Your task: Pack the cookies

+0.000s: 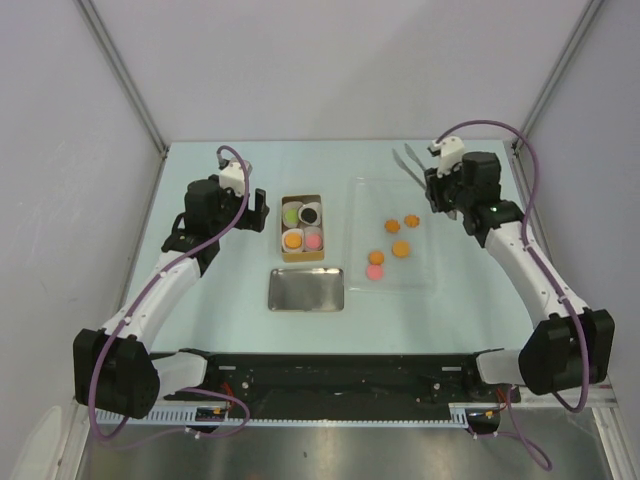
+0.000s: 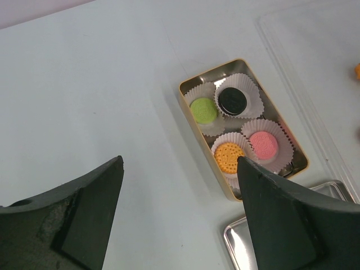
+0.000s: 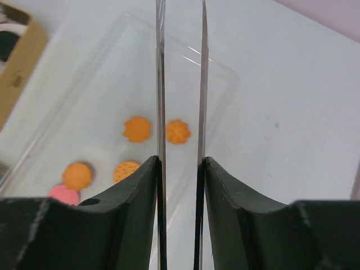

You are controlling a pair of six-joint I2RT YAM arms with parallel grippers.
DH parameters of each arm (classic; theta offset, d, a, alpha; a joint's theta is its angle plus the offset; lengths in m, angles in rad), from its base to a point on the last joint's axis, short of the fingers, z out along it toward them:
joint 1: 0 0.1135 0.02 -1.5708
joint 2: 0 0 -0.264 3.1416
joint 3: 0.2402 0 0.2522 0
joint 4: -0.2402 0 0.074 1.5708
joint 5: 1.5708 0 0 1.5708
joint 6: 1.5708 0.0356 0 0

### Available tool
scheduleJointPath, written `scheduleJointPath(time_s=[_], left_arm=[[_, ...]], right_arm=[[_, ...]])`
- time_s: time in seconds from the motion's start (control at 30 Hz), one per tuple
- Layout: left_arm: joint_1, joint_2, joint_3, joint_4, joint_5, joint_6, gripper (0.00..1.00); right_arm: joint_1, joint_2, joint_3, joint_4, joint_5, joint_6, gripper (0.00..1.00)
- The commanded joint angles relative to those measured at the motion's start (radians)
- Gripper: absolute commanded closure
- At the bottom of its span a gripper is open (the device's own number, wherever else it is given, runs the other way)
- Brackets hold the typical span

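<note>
Several cookies lie on a clear tray (image 1: 425,270): orange ones (image 1: 401,249) (image 3: 138,129) and a pink one (image 1: 374,272) (image 3: 63,194). A tan box (image 1: 302,199) (image 2: 203,140) holds a green cookie (image 2: 203,110), a black cookie (image 2: 233,99), an orange cookie (image 2: 229,157) and a pink cookie (image 2: 263,145), each in a white paper cup. My right gripper (image 1: 440,192) (image 3: 180,163) is shut on metal tongs (image 1: 410,160) (image 3: 160,84), whose blades stand apart above the tray's far end. My left gripper (image 1: 255,212) (image 2: 179,163) hangs open left of the box, holding nothing.
A shiny metal lid (image 1: 307,290) (image 2: 237,250) lies on the table just in front of the box. The clear tray sits right of the box. White walls and metal posts close in the table at the back and sides.
</note>
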Motion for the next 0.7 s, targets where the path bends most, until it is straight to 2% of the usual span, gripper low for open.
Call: scheduleJointPath(time_s=[0.0,0.13,0.3,0.67], left_arm=[[0.007,-0.027,-0.005,0.030,0.002,0.009,0.13],[0.007,-0.025,-0.008,0.031,0.002,0.009,0.13],[0.007,-0.019,-0.007,0.034,0.001,0.009,0.14],[0.007,-0.002,-0.007,0.039,-0.005,0.012,0.13]], right_arm=[[-0.123,-0.069,-0.082,0.091,0.052,0.028,0.59],[-0.228,-0.101,-0.171,0.134,0.071,0.009,0.59],[-0.405,-0.107,-0.248,0.145,0.002,-0.006,0.59],[-0.556,-0.052,-0.444,0.294,-0.109,-0.035,0.59]])
